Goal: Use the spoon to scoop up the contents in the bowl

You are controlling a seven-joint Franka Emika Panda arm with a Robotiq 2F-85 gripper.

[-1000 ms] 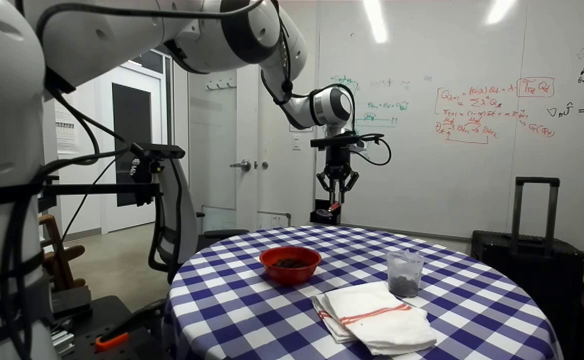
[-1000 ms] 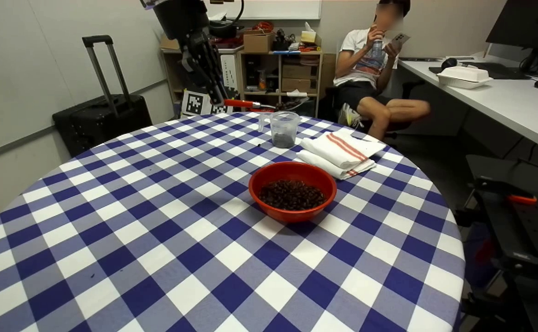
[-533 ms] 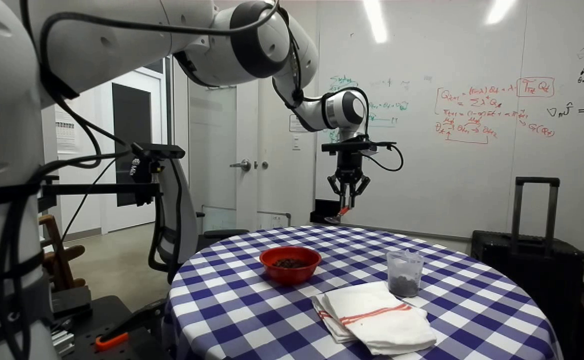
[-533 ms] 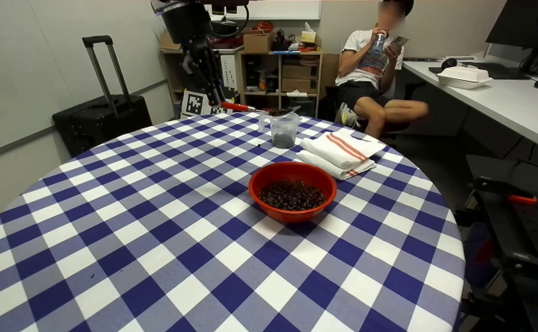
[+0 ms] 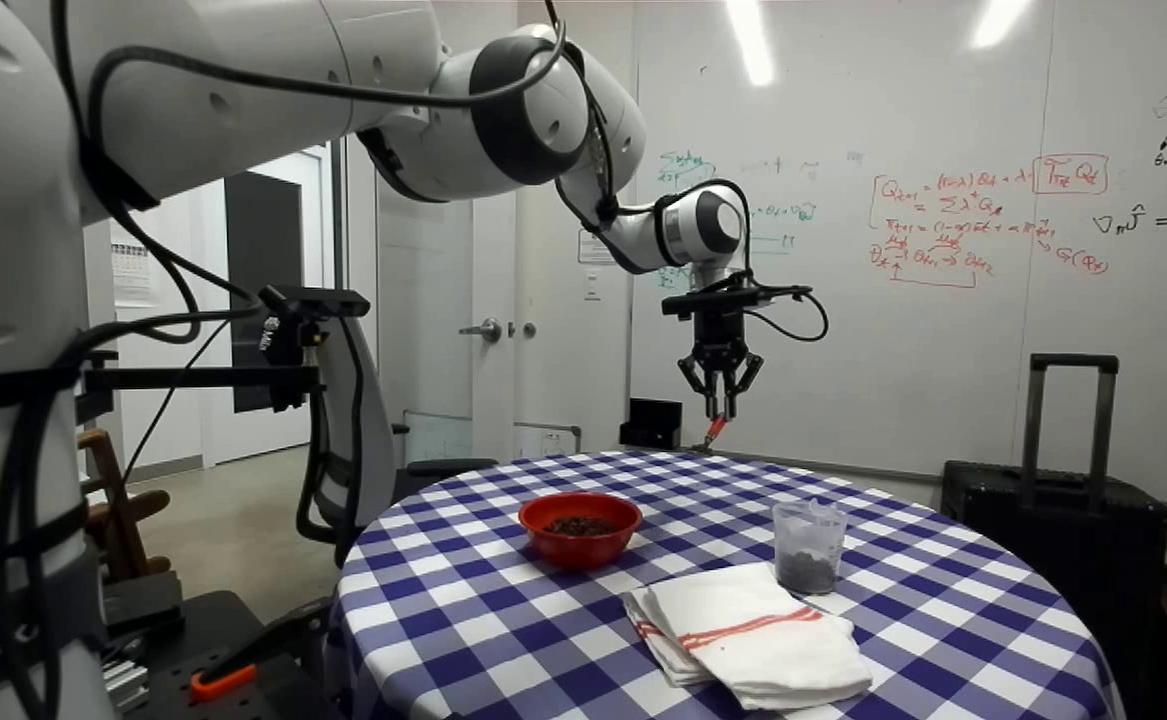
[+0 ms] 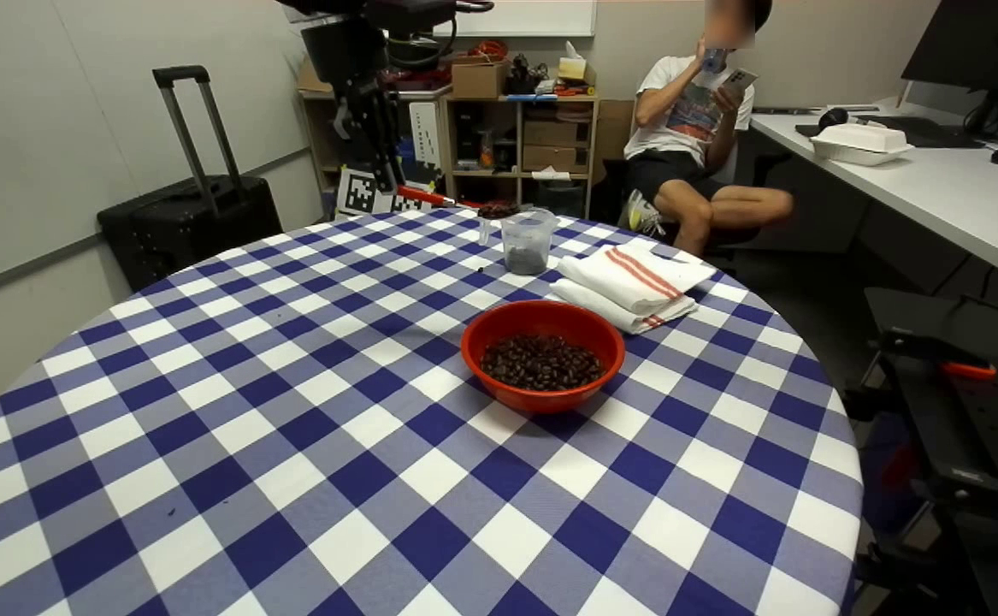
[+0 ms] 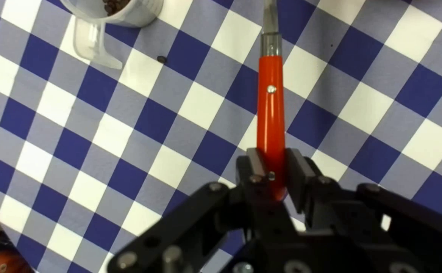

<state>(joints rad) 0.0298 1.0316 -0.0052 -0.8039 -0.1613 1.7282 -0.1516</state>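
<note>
Presently: one red-handled metal spoon (image 7: 270,104), small dark beans (image 6: 499,210) aboard, above the blue-checked table (image 6: 250,411); likely light, stiff, slick. My jaws pinch its handle-end (image 7: 274,163), seemingly the best hold. Round red bowl (image 6: 546,400): nearer robot-side edge.

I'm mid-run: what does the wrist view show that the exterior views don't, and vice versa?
Only the wrist view: rivets on the handle of the spoon, seen close up.

Only the exterior views: beans inside the red bowl, the dark load on the spoon, the folded towel and the black suitcase.

Shared: the end effector shut on the spoon's handle, the checkered tablecloth and the measuring cup with dark contents. A cropped red edge at the wrist view's top right is possibly the bowl.
</note>
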